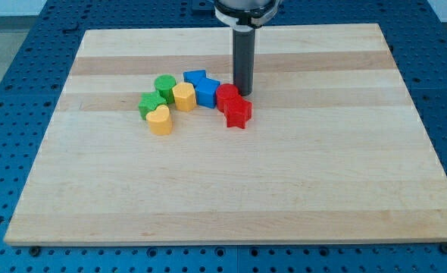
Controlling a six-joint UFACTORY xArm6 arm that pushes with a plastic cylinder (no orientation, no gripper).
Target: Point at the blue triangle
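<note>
On the far half of the wooden board (284, 189), my tip (243, 92) is set just right of the red cylinder (226, 95), with no claw fitted. The blue triangle (195, 78) is found further left, beside the blue block (207, 92).

Bright, even overhead light, sharp focus throughout, with only faint soft shadows.

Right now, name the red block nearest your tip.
The red round block, at the cluster's right: it sits just left of my tip, while the red star block lies lower in the view.
</note>
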